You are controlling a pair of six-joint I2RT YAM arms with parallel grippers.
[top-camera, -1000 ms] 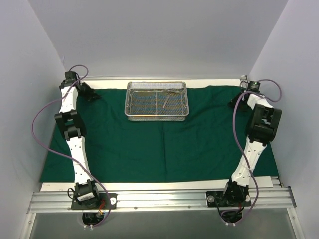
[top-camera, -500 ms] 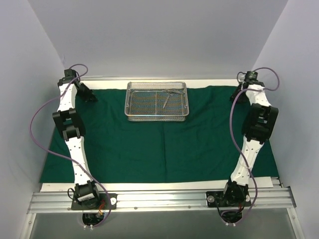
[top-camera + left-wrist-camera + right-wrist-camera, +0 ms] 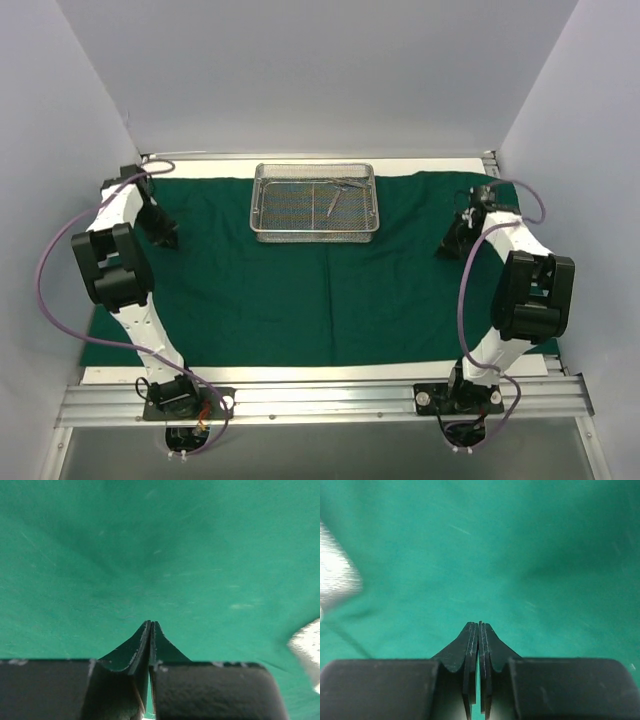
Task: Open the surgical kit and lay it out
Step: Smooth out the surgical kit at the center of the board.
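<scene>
The dark green cloth [image 3: 320,290] lies spread flat over the table. The silver wire-mesh tray [image 3: 316,201] stands on it at the back middle, with thin metal instruments [image 3: 334,197] inside. My left gripper [image 3: 165,240] is over the cloth's left part, and my right gripper [image 3: 447,250] is over its right part. In the left wrist view the gripper [image 3: 151,623] is shut and empty just above the green cloth [image 3: 150,555]. In the right wrist view the gripper [image 3: 479,625] is shut and empty above the cloth [image 3: 495,555]. A blurred edge of the tray [image 3: 335,580] shows at the left.
White walls close in the table on the left, back and right. A strip of white table [image 3: 320,372] shows in front of the cloth, before the aluminium rail [image 3: 320,400] that holds the arm bases. A blurred silver shape [image 3: 307,645] sits at the right edge of the left wrist view.
Both grippers have come forward and inward from the back corners of the cloth, towards the middle of its left and right sides. Tray and cloth have not moved.
</scene>
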